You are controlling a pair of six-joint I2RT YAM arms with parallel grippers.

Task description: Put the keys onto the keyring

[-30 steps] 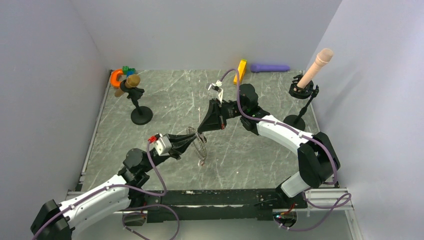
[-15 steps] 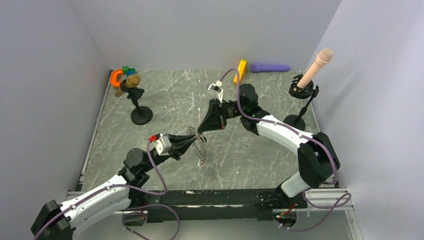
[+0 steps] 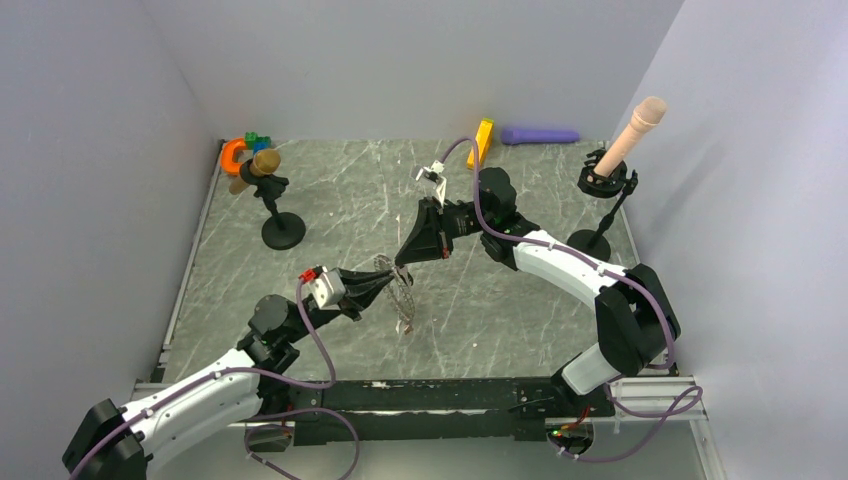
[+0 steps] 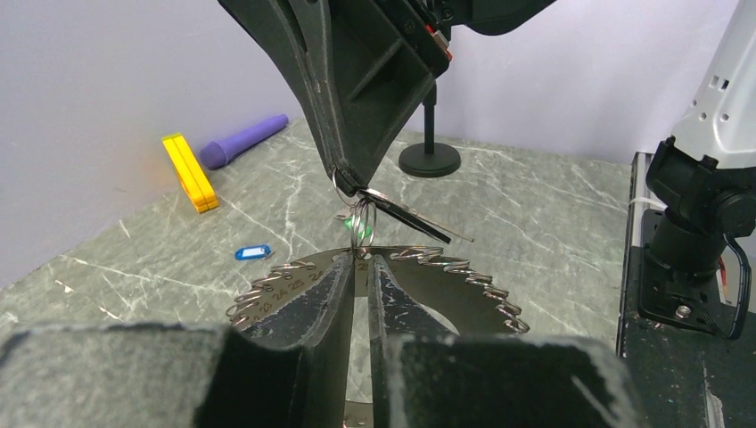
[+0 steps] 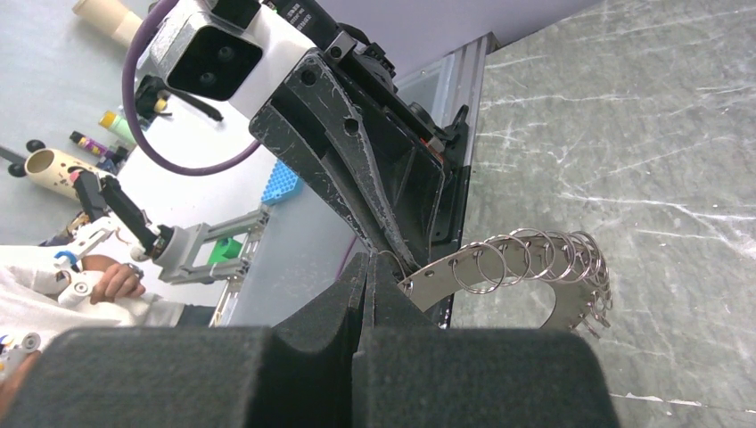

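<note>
The keyring [image 4: 464, 299] is a curved metal plate edged with several wire rings; it is held above the table in mid-scene [image 3: 402, 292]. My left gripper [image 4: 357, 260] is shut on its upper edge, the plate pinched between the fingers. My right gripper [image 4: 355, 183] reaches in level from the right, shut on a small wire ring, right at the plate's top. In the right wrist view its fingertips [image 5: 385, 267] meet beside the plate [image 5: 535, 272]. A blue key [image 4: 252, 253] lies on the table.
A yellow block [image 3: 484, 142] and a purple cylinder [image 3: 540, 134] lie at the back wall. An orange horseshoe piece [image 3: 233, 153] and small bricks sit back left by a black stand [image 3: 281, 230]. Another stand [image 3: 608, 180] holding a peg is at the right.
The left gripper has stayed shut on the plate and hardly moved. The hanging part of the keyring swayed. The right arm has stayed put.
</note>
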